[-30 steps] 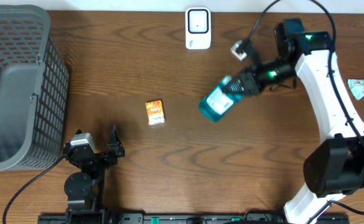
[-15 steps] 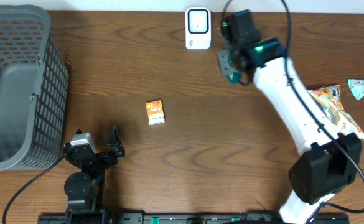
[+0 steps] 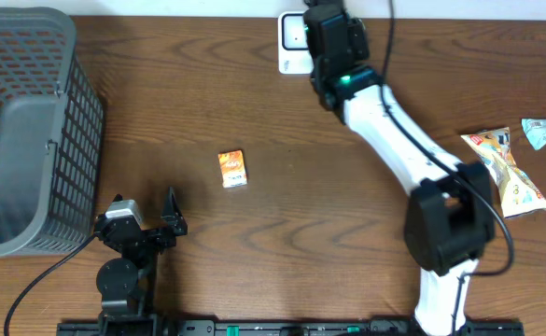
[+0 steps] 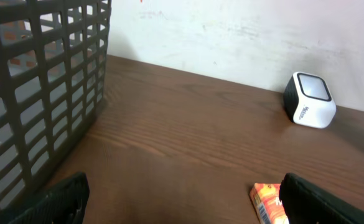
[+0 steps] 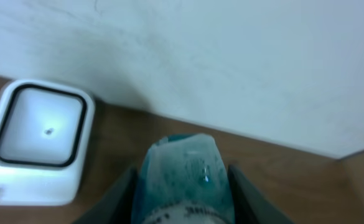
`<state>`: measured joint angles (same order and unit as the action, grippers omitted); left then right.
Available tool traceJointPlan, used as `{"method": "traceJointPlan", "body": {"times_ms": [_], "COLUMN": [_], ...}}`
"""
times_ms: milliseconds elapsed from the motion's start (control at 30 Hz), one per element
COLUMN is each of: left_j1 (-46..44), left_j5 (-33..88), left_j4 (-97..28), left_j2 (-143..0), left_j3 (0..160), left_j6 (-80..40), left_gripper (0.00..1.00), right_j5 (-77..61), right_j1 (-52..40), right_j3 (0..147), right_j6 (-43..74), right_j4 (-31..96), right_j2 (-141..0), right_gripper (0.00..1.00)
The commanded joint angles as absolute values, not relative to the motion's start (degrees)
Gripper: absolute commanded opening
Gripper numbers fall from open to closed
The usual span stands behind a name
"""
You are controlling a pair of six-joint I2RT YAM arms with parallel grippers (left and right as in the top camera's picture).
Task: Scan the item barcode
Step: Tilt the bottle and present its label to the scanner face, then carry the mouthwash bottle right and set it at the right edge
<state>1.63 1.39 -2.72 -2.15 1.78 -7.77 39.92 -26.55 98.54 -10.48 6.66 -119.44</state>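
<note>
The right gripper [image 5: 182, 200] was closed to a narrow gap on the teal item [image 5: 182, 167], fingers pressing both its sides; the item was carried at the far edge of the table [image 3: 282, 252], just beside the scanner [image 5: 38, 134] and close to the wall [image 5: 244, 56]. The left gripper [image 4: 185, 202] stood wide, holding nothing, resting well apart from the scanner.

Hazards judged from this position:

- Missed read: in the wrist view the item sat to one side of the scanner window, not over it; no barcode was visible, so the coded face may have been turned away.
- Slip or pivot: the grip appeared to hold only one end; a quick wrist turn could swing the free end or let it drop.
- Collision: the scanner is small and looked light; a sideways correction could nudge it off its aim, or drive the item into the wall.
- Wrong read: unlikely, as the orange box [image 3: 232, 169] and snack packet [image 3: 501, 173] lay well clear.
</note>
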Motion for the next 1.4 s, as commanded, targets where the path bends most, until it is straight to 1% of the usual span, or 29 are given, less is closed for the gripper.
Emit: {"method": "traceJointPlan", "body": {"times_ms": [0,100,300,367,500,567,667,900,967,1100,1200,1367], "left_j1": [1.76,1.76,1.76,1.76,1.76,1.76,1.76,1.76,1.76,1.76,1.76,1.76], "left_j5": [1.06,1.06,1.06,1.06,1.06,1.06,1.06,1.06,1.06,1.06,1.06,1.06], "left_j4": [-3.95,-3.95,-3.95,-3.95,-3.95,-3.95,-3.95,-3.95,-3.95,-3.95,-3.95,-3.95], "left_j2": [-2.11,-2.11,-2.11,-2.11,-2.11,-2.11,-2.11,-2.11,-2.11,-2.11,-2.11,-2.11], "left_j3": [0.23,0.23,0.23,0.23,0.23,0.23,0.23,0.23,0.23,0.23,0.23,0.23], "left_j6": [-8.25,-8.25,-8.25,-8.25,-8.25,-8.25,-8.25,-8.25,-8.25,-8.25,-8.25,-8.25], "left_gripper": [0.98,0.98,0.98,0.98,0.98,0.98,0.98,0.98,0.98,0.98,0.98,0.98], "right_j5": [50.83,52.86,53.84,55.11,58.65,58.76,58.54,56.69,57.69,63.44,66.52,66.98], "right_j1": [-29.67,-31.16,-33.08,-33.3,-33.32,-33.45,-34.26,-36.6,-36.82,-36.42,-35.07,-29.61], "right_j3": [100.79,103.59,113.34,117.01,124.14,126.28,126.58,126.58,126.58,126.58,126.58,126.58], "right_j6": [-24.4,-31.27,-42.33,-47.59,-61.25,-64.9,-62.43,-63.44,-65.41,-65.1,-61.41,-48.49], "right_j4": [0.14,-5.5,-9.23,-11.38,-19.55,-20.97,-20.88,-22.24,-23.0,-21.96,-15.94,4.69], "right_j2": [-122.61,-126.5,-135.41,-138.98,-146.87,-149.75,-151.46,-152.22,-152.18,-149.86,-146.71,-140.97], "right_gripper": [0.01,0.01,0.01,0.01,0.01,0.01,0.01,0.01,0.01,0.01,0.01,0.01]}}
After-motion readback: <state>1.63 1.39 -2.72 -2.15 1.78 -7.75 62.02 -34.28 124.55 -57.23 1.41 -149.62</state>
